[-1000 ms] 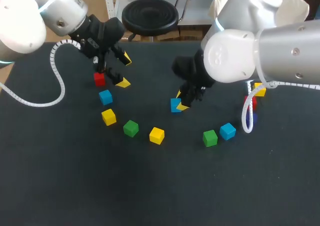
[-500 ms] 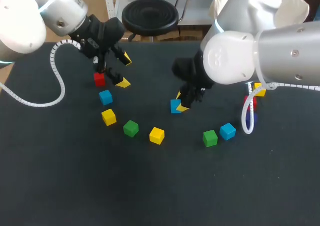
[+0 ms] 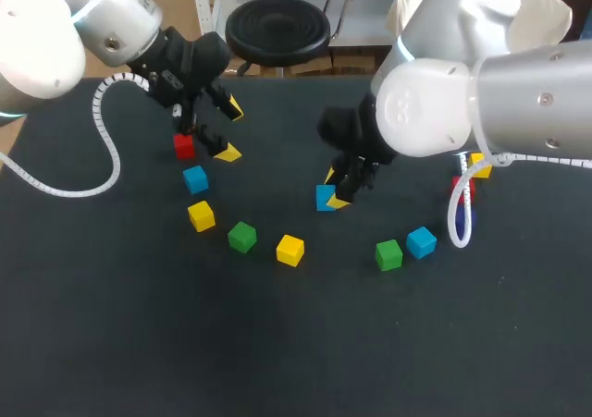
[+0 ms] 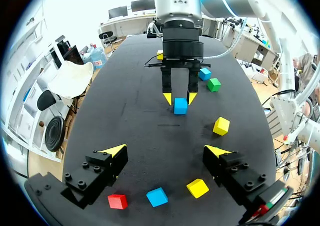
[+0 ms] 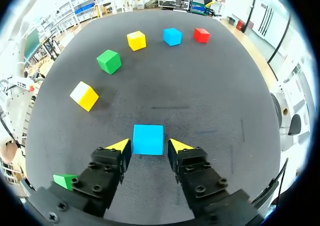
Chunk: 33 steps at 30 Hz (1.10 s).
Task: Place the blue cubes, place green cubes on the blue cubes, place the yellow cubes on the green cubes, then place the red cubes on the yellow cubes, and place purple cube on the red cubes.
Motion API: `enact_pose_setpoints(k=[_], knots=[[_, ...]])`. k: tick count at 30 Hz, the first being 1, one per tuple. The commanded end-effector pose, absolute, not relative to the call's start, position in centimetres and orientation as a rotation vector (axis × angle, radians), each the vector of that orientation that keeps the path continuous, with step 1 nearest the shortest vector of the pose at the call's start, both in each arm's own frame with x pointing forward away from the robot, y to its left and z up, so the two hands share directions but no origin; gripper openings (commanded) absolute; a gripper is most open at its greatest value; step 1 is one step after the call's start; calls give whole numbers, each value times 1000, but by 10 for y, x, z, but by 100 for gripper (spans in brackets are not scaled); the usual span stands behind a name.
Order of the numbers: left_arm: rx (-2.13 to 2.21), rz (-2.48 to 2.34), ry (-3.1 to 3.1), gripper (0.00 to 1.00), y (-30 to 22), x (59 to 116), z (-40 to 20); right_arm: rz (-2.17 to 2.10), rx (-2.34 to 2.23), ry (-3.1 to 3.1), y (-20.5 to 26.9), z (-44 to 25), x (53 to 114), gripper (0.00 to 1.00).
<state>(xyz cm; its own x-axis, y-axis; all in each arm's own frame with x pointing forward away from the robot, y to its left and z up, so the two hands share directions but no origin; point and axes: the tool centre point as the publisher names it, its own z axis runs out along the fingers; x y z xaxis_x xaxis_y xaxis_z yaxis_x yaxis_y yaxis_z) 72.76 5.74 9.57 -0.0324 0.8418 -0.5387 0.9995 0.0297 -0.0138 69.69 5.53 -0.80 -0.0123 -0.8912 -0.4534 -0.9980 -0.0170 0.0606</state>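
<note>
Our right gripper (image 5: pixel 149 148) has its fingers open, straddling a blue cube (image 5: pixel 148 138) that sits mid-desk (image 3: pixel 277 343). Our left gripper (image 4: pixel 165 151), fingers spread wide, hangs at the far left above a red cube (image 4: pixel 117 201) and a second blue cube (image 4: pixel 157 197).

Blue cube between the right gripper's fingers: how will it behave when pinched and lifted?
Likely rigid: blue cube shows crisp flat faces, so the right gripper should pinch it squarely. Sits flat on the table, so unlikely to roll. Probably light; smooth faces might slip.
</note>
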Motion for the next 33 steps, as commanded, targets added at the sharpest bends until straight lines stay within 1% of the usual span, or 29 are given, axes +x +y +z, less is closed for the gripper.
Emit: enact_pose_setpoints(k=[1, 7, 11, 18, 19, 21, 23, 25, 27, 28, 31, 33], knots=[[1868, -560, 1931, 100, 58, 727, 96, 539, -1981, 1980, 55, -8, 696, 48], [1868, -560, 1931, 100, 58, 727, 96, 536, -1977, 1981, 53, -7, 696, 51], [1868, -560, 1931, 100, 58, 727, 96, 528, -1978, 1983, 51, -4, 698, 49], [1868, -560, 1931, 100, 58, 727, 96, 517, -1975, 1984, 48, -1, 699, 50], [1868, -560, 1931, 100, 58, 727, 96, 513, -1972, 1985, 47, 0, 699, 55], [1868, -560, 1931, 100, 58, 727, 96, 509, -1966, 1987, 45, 2, 698, 58], [1868, -560, 1931, 100, 58, 727, 96, 504, -1960, 1989, 42, 5, 696, 58], [1868, -560, 1931, 100, 58, 727, 96, 501, -1958, 1989, 39, 8, 694, 61], [1868, -560, 1931, 100, 58, 727, 96, 497, -1957, 1989, 35, 11, 691, 58], [1868, -560, 1931, 100, 58, 727, 96, 495, -1957, 1988, 33, 13, 690, 64], [1868, -560, 1931, 100, 58, 727, 96, 486, -1937, 1985, 25, 17, 684, 73], [1868, -560, 1931, 100, 58, 727, 96, 479, -1925, 1991, 21, 20, 680, 75]])
